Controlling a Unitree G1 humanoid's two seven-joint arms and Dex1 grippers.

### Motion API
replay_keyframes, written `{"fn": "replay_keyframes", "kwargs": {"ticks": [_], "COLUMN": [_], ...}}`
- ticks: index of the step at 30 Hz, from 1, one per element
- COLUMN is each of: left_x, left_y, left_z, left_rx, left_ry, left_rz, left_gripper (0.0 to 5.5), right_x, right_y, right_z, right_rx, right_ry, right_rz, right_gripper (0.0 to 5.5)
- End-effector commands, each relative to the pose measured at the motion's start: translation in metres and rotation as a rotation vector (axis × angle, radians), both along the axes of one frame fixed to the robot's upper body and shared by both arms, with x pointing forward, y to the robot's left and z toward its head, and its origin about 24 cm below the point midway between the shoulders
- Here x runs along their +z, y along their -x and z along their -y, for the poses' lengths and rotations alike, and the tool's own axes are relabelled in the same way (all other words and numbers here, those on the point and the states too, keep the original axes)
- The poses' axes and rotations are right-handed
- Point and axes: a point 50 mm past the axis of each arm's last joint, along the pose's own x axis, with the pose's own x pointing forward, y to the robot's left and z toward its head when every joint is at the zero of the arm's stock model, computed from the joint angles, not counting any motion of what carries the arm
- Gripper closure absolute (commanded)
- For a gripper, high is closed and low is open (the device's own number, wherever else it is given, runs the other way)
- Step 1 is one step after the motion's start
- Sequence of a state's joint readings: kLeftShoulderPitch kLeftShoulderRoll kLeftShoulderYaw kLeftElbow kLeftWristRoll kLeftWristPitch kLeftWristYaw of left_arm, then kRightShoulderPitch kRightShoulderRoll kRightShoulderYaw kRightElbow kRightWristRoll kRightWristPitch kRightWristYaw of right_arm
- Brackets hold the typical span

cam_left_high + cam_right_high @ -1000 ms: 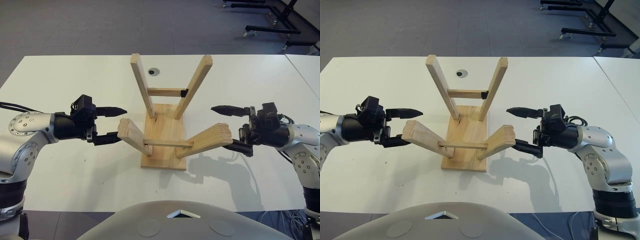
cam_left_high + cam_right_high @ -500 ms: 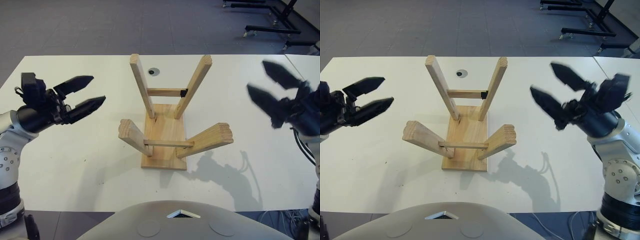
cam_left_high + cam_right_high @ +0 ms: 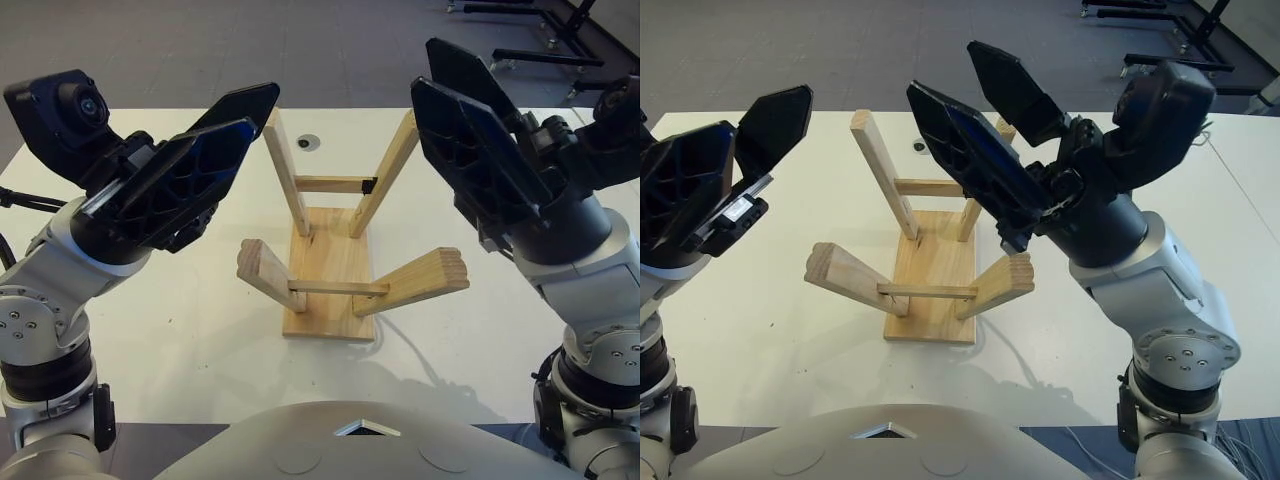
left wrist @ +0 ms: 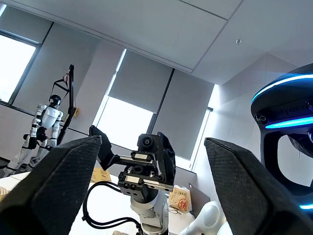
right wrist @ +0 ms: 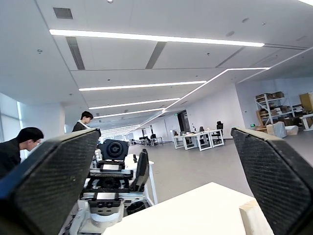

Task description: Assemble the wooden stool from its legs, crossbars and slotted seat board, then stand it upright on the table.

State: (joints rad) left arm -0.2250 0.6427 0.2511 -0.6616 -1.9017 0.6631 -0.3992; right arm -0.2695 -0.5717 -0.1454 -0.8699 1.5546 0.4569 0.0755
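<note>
My left gripper (image 3: 256, 108), upper left, fingers spread wide. My right gripper (image 3: 425, 65), upper right, spread too, partly masking the upturned wooden stool (image 3: 328, 262), centre.

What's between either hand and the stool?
Nothing visible. The left hand and right hand hang open above the table, one on each side of the stool, which rests seat-down, legs up.

The left hand (image 3: 258, 108) and right hand (image 3: 425, 66) have left the stool's (image 3: 330, 252) lower legs and risen high, fingers spread wide.
</note>
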Motion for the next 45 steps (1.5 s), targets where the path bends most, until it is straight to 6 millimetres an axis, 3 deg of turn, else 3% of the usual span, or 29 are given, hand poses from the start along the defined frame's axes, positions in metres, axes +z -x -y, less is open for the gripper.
{"fn": "replay_keyframes", "kwargs": {"ticks": [1,5,7,10,12,14,15,19,26,30,35,39,42,45], "left_x": [0.014,0.019,0.007,-0.054,-0.104,-0.130,-0.135,-0.128,-0.088,-0.054,-0.033,-0.016,0.000,0.000], "left_y": [-0.001,0.002,-0.001,-0.005,-0.003,0.006,0.008,-0.001,-0.014,-0.021,-0.031,-0.036,-0.042,-0.050], "left_z": [-0.001,0.004,0.009,0.019,0.027,0.027,0.026,0.028,0.026,0.012,-0.007,-0.025,-0.028,-0.031], "left_rx": [0.023,-0.019,-0.055,-0.111,-0.132,-0.152,-0.147,-0.102,-0.043,0.007,0.107,0.229,0.313,0.406], "left_ry": [-0.029,-0.018,-0.041,-0.227,-0.442,-0.558,-0.574,-0.507,-0.308,-0.171,-0.160,-0.153,-0.128,-0.154], "left_rz": [0.044,0.046,-0.030,-0.270,-0.409,-0.485,-0.496,-0.441,-0.279,-0.162,-0.075,0.021,0.107,0.111], "left_gripper": [1.62,1.62,1.62,1.62,1.62,1.62,1.62,1.62,1.62,1.62,1.62,1.62,1.62,1.62], "right_x": [0.024,0.029,0.012,-0.066,-0.116,-0.126,-0.121,-0.095,-0.051,-0.013,0.004,-0.014,-0.056,-0.098], "right_y": [0.004,0.010,0.008,0.003,0.016,0.021,0.017,-0.003,-0.009,-0.012,-0.020,-0.031,-0.036,-0.031], "right_z": [0.005,0.006,0.005,-0.001,0.001,0.001,0.002,0.001,-0.001,0.014,0.045,0.079,0.097,0.102], "right_rx": [0.045,0.122,0.134,0.193,0.243,0.283,0.274,0.195,0.132,0.090,-0.048,-0.204,-0.284,-0.282], "right_ry": [0.005,0.033,0.079,0.315,0.526,0.579,0.569,0.480,0.210,0.025,-0.048,0.052,0.250,0.458], "right_rz": [0.097,0.090,0.022,-0.214,-0.304,-0.288,-0.252,-0.097,-0.028,0.020,0.041,-0.003,-0.096,-0.163], "right_gripper": [0.58,0.58,0.58,0.58,0.58,0.58,0.58,0.58,0.58,0.58,0.58,0.58,0.58,0.58]}}
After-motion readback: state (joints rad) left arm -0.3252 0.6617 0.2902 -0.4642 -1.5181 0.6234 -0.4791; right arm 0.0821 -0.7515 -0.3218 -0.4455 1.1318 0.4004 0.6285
